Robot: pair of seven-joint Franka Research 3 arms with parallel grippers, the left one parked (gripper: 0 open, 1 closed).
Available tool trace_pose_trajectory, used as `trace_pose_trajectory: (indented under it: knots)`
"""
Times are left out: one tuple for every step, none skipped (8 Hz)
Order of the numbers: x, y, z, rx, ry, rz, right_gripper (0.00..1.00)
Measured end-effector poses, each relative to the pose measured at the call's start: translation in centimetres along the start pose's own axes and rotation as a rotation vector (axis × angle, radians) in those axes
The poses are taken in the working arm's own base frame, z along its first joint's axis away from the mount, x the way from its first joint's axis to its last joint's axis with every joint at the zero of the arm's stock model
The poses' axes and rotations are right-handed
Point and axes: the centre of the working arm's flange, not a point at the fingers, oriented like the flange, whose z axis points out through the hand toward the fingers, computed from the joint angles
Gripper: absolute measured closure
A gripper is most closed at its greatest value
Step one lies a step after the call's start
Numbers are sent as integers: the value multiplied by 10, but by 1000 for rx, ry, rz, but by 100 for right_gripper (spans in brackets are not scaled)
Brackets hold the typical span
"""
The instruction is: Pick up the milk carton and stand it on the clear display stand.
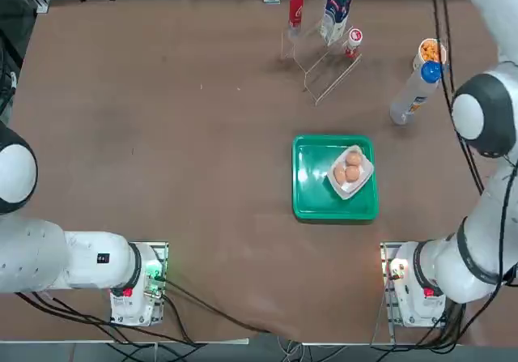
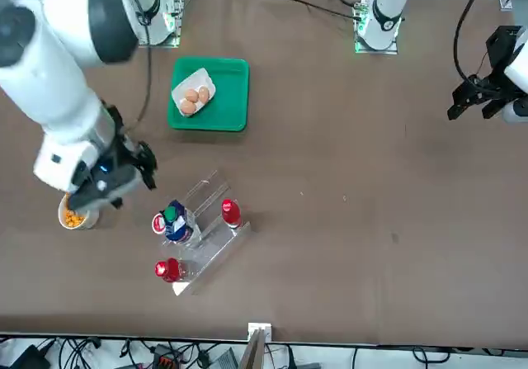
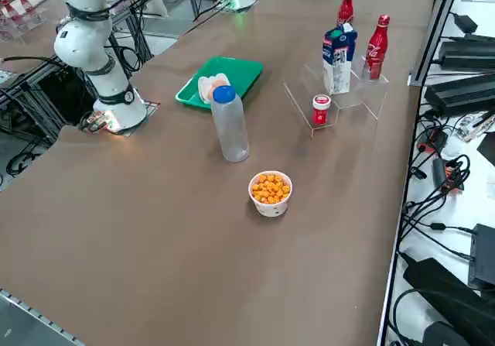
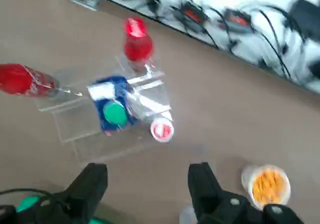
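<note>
Hovering: the right gripper (image 4: pixel 147 184) hung above the table with nothing between its spread fingers (image 4: pixel 90 184), up over the cup and bottle side of the layout.
Milk carton: the milk carton (image 4: pixel 114 111) stood upright on the clear display stand (image 4: pixel 75 126), green cap up, ahead of and below the gripper and well apart from it.
Stand: the stand's transparent tiers (image 3: pixel 340 98) also carried two slim red bottles (image 3: pixel 377 46), one at each side of the carton, and a small red-lidded jar (image 3: pixel 321 109) on the lowest step.
Cup: a paper cup of orange snacks (image 4: pixel 270 185) sat near the gripper's fingertip, on the table beside the stand.
Bottle: a tall clear bottle with a blue cap (image 1: pixel 414 93) stood just beside that cup.
Tray: a green tray (image 1: pixel 312 185) holding a dish of eggs (image 1: pixel 351 170) lay behind the gripper, toward the arm's base.
</note>
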Motion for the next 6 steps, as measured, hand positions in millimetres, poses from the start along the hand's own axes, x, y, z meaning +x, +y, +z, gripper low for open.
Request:
trace_pose_trajectory:
  knots:
    - [-16,22,-17,-5,-41,72,1]
    - [-33,47,-30,-4,-88,127,0]
    - [-51,77,-42,0,-125,177,0]
    - [-68,105,-50,5,-146,224,0]
    - [-87,129,-54,11,-158,266,0]
    - [-106,149,-57,19,-172,304,0]
